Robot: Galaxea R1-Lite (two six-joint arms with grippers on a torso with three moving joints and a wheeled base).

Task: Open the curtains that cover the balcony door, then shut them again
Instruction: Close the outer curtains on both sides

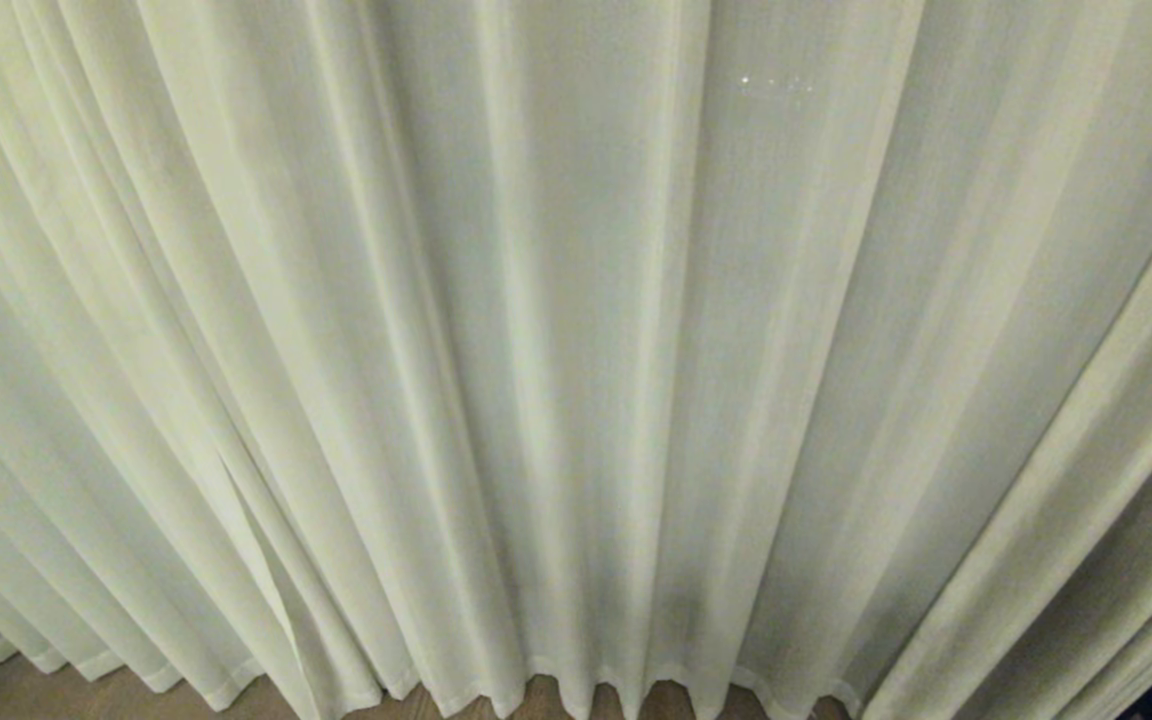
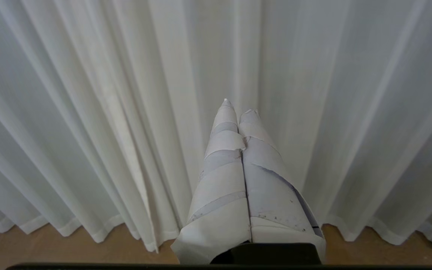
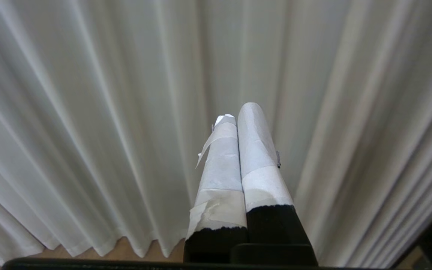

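Both curtains (image 1: 556,350) hung drawn across the whole view, hems just above the wood floor (image 1: 86,695), hiding whatever stood behind. Left gripper (image 2: 238,107) and right gripper (image 3: 238,112) faced the fabric, jaws together, holding nothing.
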